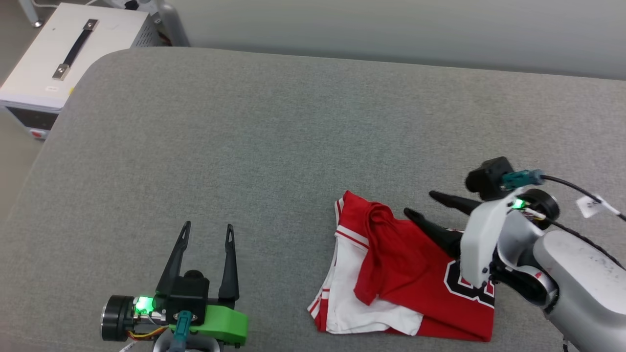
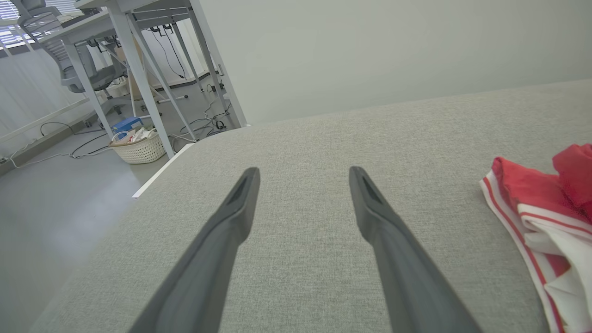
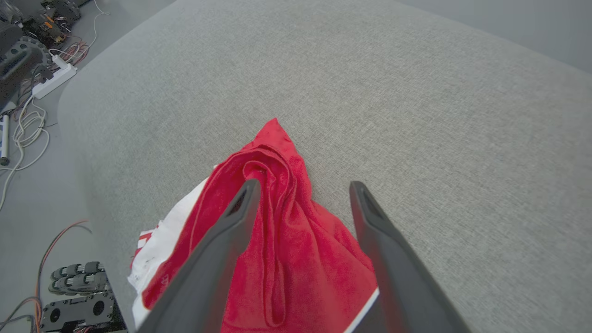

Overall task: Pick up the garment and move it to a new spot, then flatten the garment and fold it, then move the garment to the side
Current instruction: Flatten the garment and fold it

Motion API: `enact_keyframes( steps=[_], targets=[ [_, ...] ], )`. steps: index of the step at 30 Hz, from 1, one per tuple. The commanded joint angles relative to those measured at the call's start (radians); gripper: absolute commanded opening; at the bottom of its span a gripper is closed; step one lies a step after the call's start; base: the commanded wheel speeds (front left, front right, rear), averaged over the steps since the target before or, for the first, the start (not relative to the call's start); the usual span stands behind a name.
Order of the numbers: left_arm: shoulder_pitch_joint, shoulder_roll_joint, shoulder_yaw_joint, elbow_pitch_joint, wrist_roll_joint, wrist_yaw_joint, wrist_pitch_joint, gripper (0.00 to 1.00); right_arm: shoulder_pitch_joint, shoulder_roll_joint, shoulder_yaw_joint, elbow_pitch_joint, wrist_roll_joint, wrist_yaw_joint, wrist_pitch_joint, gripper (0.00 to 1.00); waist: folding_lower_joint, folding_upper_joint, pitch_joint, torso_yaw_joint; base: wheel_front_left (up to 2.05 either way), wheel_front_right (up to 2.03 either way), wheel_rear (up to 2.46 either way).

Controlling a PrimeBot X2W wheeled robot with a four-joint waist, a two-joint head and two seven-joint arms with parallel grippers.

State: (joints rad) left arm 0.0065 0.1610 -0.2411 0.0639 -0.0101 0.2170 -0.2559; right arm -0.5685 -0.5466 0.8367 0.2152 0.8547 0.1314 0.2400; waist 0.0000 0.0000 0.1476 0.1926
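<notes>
The garment (image 1: 411, 264) lies crumpled on the grey padded surface (image 1: 244, 122) at the lower right. It is red with a white sleeve, striped trim and part of a black print. My right gripper (image 1: 418, 203) hovers just over its upper right part, open, with nothing between the fingers. In the right wrist view the open right gripper (image 3: 304, 185) straddles a bunched red fold of the garment (image 3: 277, 240). My left gripper (image 1: 208, 225) stands open at the lower left, well apart from the cloth. The left wrist view has the left gripper (image 2: 304, 169) over bare surface, with the garment (image 2: 532, 194) at the right edge.
A white box with a black handle (image 1: 73, 49) stands beyond the surface's far left corner. A wall runs behind the far edge. On the floor to the left are desk legs, a white basket (image 2: 138, 148) and cables (image 3: 27, 125).
</notes>
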Motion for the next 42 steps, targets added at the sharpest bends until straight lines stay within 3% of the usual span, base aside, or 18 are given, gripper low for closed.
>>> enact_keyframes(
  steps=[1,5,9,17,21,31,42],
  targets=[
    [0.012,0.009,0.004,-0.001,-0.002,0.006,-0.006,1.0,0.028,-0.011,-0.031,-0.019,-0.007,-0.001,-0.032,1.0,0.0,0.0,-0.024,-0.036,0.0,0.0,0.0],
    [0.023,0.017,0.007,-0.002,-0.001,0.005,-0.006,1.0,0.1,-0.027,-0.157,-0.062,-0.074,-0.001,-0.131,1.0,0.0,0.0,-0.044,-0.075,0.0,0.0,0.0],
    [0.032,0.023,0.008,-0.003,-0.001,0.002,-0.006,1.0,0.187,-0.001,-0.304,-0.072,-0.198,-0.001,-0.236,1.0,0.0,0.0,-0.065,-0.106,0.0,0.0,0.0],
    [0.055,0.034,0.01,-0.005,-0.001,0.0,-0.006,1.0,0.384,0.15,-0.619,-0.081,-0.492,-0.001,-0.426,1.0,0.0,0.0,-0.108,-0.143,0.0,0.0,0.0],
    [0.069,0.039,0.012,-0.009,-0.005,-0.003,-0.006,1.0,0.474,0.236,-0.716,-0.129,-0.61,-0.001,-0.478,1.0,0.0,0.0,-0.127,-0.146,0.0,0.0,0.0],
    [0.113,0.045,0.041,-0.028,-0.027,-0.014,-0.006,1.0,0.661,0.422,-0.844,-0.306,-0.745,-0.001,-0.501,1.0,0.0,0.0,-0.162,-0.143,0.0,0.0,0.0],
    [0.144,0.032,0.063,-0.055,-0.038,-0.038,-0.006,1.0,0.766,0.473,-0.865,-0.36,-0.75,-0.001,-0.502,1.0,0.0,0.0,-0.178,-0.144,0.0,0.0,0.0]
  ],
)
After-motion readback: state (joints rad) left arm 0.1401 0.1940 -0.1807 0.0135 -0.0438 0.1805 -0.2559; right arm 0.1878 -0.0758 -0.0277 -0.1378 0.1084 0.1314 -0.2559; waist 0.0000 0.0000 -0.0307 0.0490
